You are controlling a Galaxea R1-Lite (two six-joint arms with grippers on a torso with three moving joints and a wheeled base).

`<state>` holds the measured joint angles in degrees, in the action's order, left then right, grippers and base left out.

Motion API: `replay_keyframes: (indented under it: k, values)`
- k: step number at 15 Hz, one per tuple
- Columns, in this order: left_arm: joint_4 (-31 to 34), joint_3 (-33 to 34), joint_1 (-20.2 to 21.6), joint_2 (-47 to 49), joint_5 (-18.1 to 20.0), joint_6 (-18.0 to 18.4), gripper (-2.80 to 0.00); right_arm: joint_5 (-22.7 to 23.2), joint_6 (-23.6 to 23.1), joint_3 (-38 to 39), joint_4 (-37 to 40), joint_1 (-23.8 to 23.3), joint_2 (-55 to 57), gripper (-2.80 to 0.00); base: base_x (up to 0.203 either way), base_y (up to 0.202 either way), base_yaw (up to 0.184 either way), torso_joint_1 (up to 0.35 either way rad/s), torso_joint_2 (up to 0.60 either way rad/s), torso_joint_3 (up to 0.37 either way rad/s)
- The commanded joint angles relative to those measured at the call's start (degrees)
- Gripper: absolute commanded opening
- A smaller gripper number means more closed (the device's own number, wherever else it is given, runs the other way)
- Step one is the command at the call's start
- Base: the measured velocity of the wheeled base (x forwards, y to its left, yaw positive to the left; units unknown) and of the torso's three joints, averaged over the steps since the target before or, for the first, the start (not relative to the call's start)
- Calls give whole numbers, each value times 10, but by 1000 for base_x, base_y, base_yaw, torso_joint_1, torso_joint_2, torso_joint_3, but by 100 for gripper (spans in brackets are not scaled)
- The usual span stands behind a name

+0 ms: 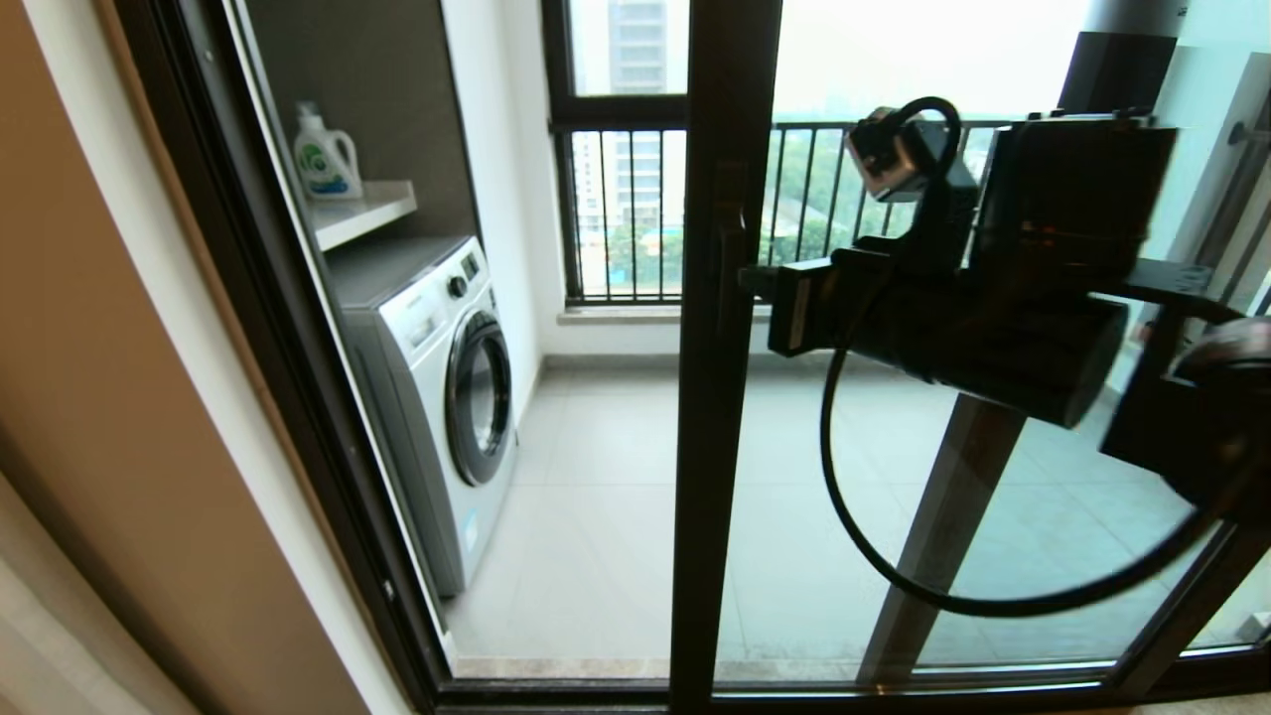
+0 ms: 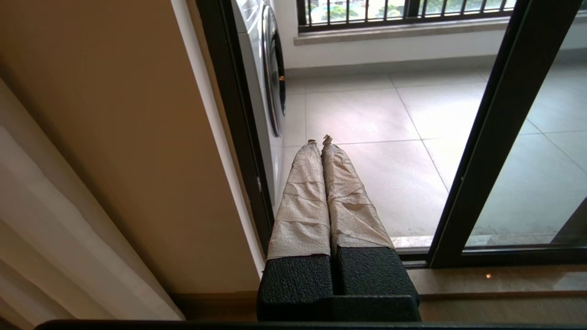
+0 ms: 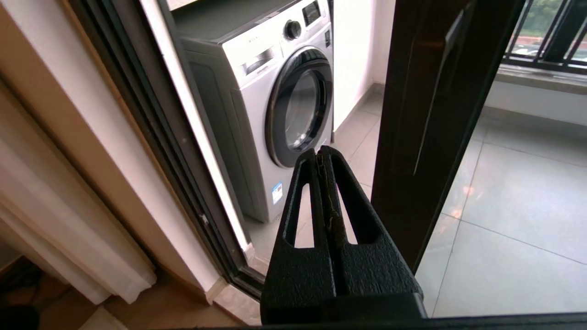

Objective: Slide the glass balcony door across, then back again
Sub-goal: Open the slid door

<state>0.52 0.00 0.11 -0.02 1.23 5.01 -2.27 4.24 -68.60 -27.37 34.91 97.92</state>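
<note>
The right end effector (image 3: 323, 153) is pinched tight with nothing in it. It sits just beside the upright of the glass balcony door (image 1: 710, 397), on the washing machine (image 1: 442, 397) side. The door is tall, clear glass in a dark brown-black frame, with a thin dark handle (image 3: 435, 91) on its upright. A wide gap lies between the door and the washing machine. The left end effector (image 2: 319, 140), wrapped in tan paper, is closed and empty too, low near the door's bottom track.
</note>
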Motion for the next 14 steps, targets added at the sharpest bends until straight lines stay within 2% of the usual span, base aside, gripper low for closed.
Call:
replay_keyframes:
  k: [1,8,11,14]
  values:
    - [0,0,1,1,0,0,-280,-19,1,-72,-5,-12,108,-280,0,0,0,0,0,0]
    - [0,0,1,1,0,0,-280,-33,5,-275,11,-42,232,-280,0,0,0,0,0,0]
    - [0,0,0,1,0,0,-280,-40,5,-312,20,-57,258,-280,0,0,0,0,0,0]
    - [0,0,1,1,0,1,-280,-63,5,-316,23,-67,258,-280,0,0,0,0,0,0]
